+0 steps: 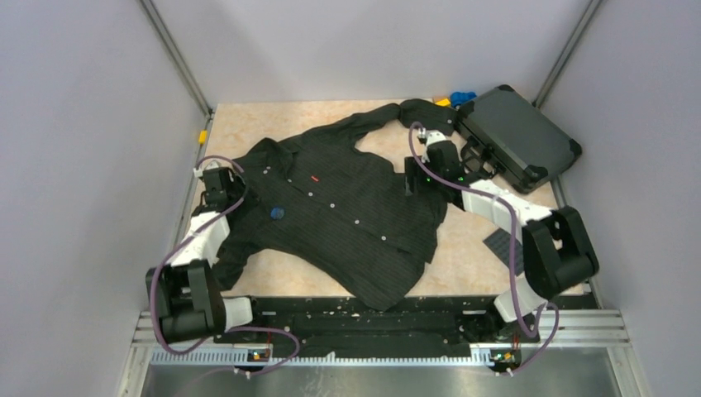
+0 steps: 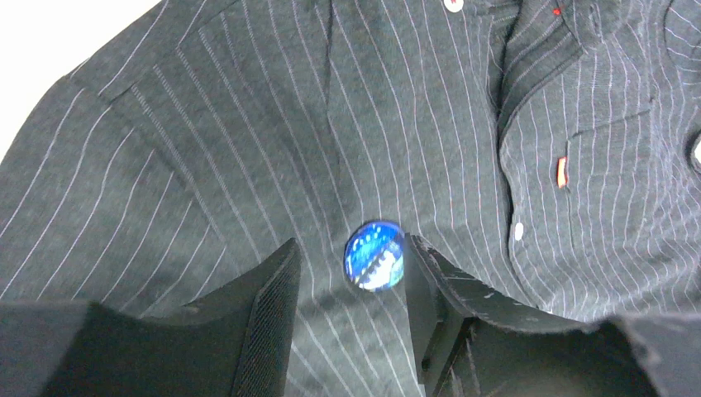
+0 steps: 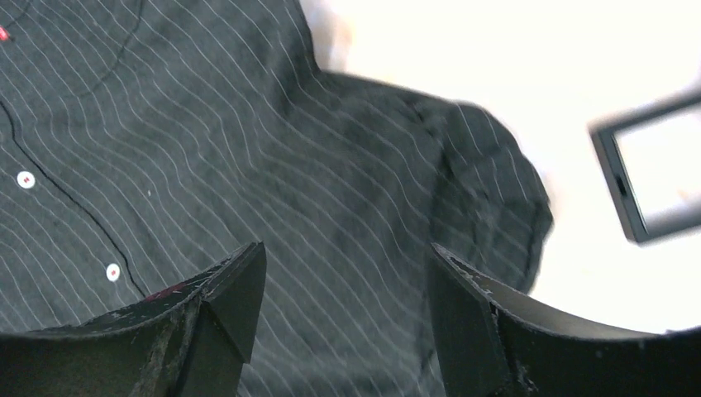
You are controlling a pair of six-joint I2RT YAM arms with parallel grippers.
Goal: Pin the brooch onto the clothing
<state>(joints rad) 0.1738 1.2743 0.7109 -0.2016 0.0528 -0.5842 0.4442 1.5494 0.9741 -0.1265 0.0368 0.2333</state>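
Your left tool (image 2: pixel 351 248) is spread above the black pinstriped button-up shirt (image 1: pixel 355 215). The tiny round blue brooch (image 2: pixel 374 255) lies on the cloth between its 2 fingers, unpinched. Your right tool (image 3: pixel 347 258) is also spread, over the shirt's side.

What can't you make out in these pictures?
Brooch pin: left wrist view, hidden beneath its face; fastening to shirt unclear.
Brooch pattern: same view, blurred.
Blue toy: top view, too small, beside case.
Dark frame: right wrist view, cut off by right edge.
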